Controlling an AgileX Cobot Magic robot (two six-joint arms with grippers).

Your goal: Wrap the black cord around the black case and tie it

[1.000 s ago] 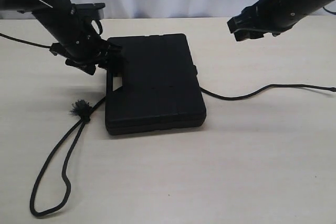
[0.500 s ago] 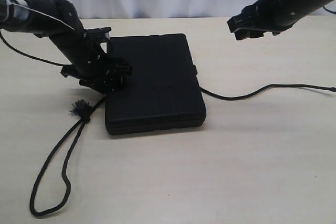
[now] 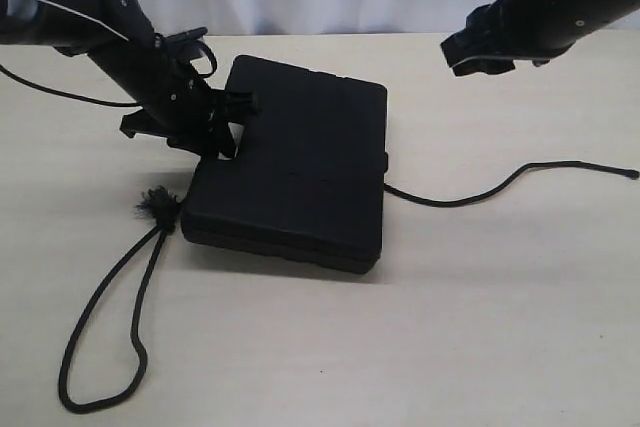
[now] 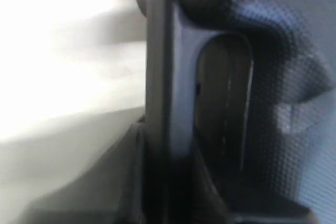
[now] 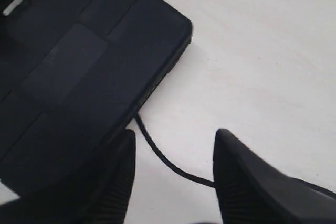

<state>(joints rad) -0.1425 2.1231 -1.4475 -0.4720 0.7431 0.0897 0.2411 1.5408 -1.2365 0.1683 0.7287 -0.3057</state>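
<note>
The black case (image 3: pixel 300 177) was tipped partly up off the desk (image 3: pixel 500 327), turned askew so that its handle (image 4: pixel 160 77) faced the left arm. The left gripper (image 3: pixel 222 125) was down at that handle edge, at the middle of the case's left side. The left wrist view was filled by a blurred close-up of the handle and its slot, so the jaws were clearly right at it. Whether they had pinched the bar or merely stood around it, I could not tell. That placement made sense as a way to take the case by its only easy purchase and shift or tip it.

The black cord (image 3: pixel 470 185) ran beneath the case. On the right it came out from under the case's side edge and snaked across the desk to its small knob end (image 3: pixel 634 175), well apart from the case. On the left its frayed tuft (image 3: pixel 153 205) sat just beside the case's near left corner, and from there a long slack loop trailed toward the front of the desk. No turn of cord crossed the lid, so the wrapping looked not yet begun.

The right gripper (image 3: pixel 475 47) hung in the air over bare desk beyond the right side of the case, its jaws partly spread with nothing between them. Its wrist view looked straight down on the cord's exit point, probably so that it could drop onto that strand.
</note>
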